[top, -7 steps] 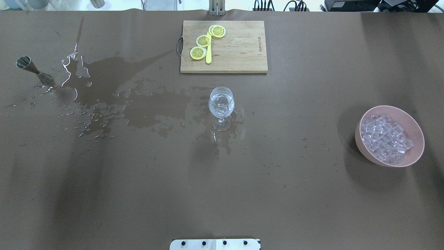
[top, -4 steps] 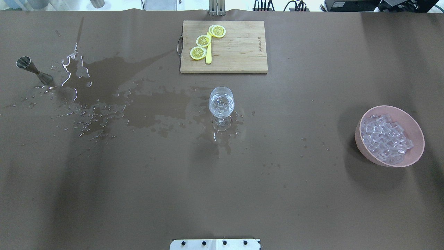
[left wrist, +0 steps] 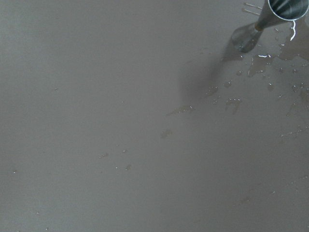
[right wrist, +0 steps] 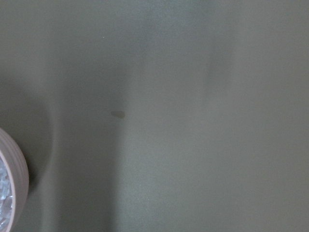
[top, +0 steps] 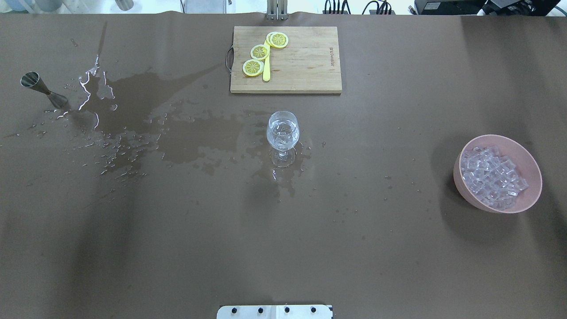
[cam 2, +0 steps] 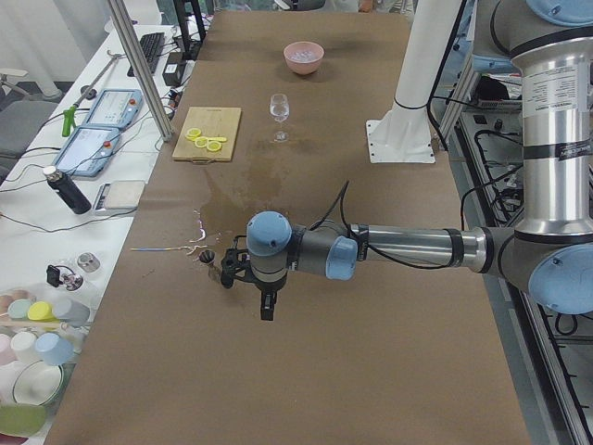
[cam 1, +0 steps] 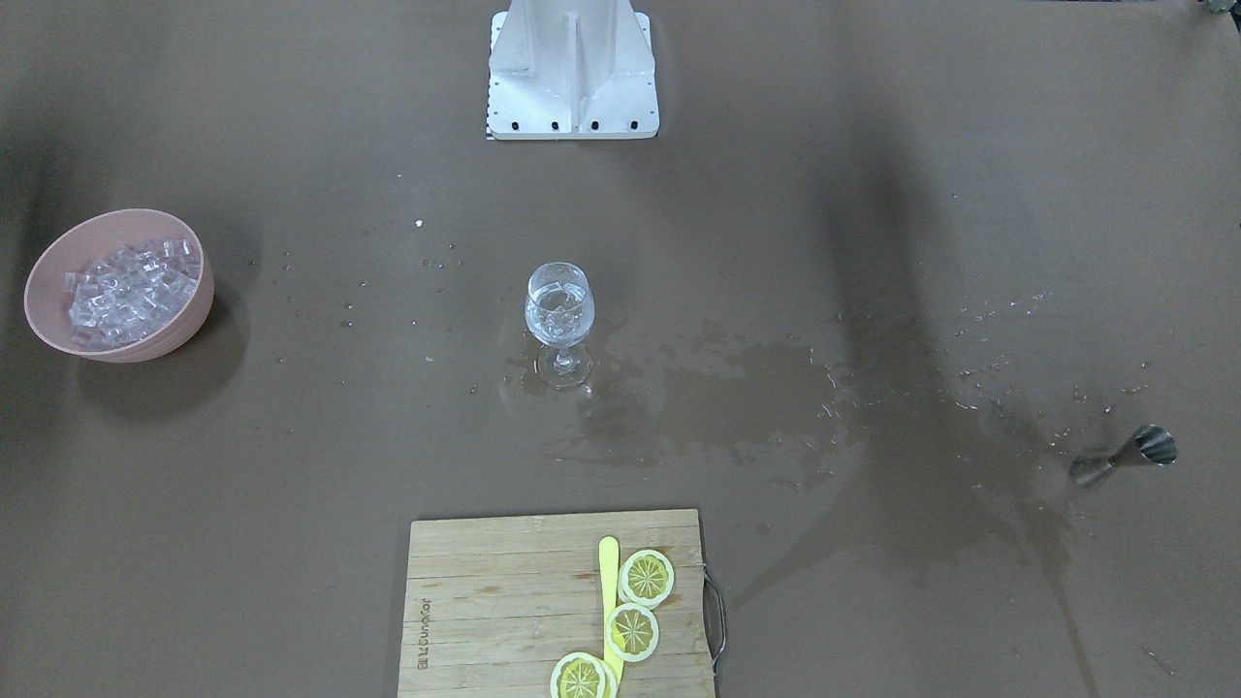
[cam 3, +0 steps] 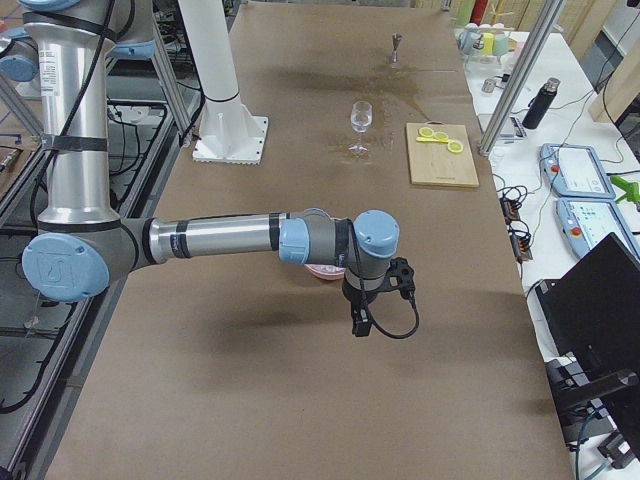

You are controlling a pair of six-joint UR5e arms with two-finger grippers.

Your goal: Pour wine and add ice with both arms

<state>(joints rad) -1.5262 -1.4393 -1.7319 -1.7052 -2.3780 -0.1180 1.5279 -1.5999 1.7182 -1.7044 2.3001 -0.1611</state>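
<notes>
Nothing on the table has shifted since the earlier overhead pictures. At the upper left of the overhead view a metal jigger [top: 43,90] stands beside a wide wet spill [top: 133,119] that spreads toward the centre. At top centre lies a wooden cutting board [top: 305,66] with lemon slices [top: 260,52] on it. Mid-frame, the wine glass [top: 282,123] stands upright with the wine [top: 282,138] in its bowl. At the right, a pink bowl [top: 533,177] holds the ice [top: 491,177] in a heap.

Only the side views show the arms. The left gripper [cam 2: 266,313] hangs above the table near the jigger, and the right gripper [cam 3: 359,325] hangs by the pink bowl. I cannot tell how either one's jaws stand.
</notes>
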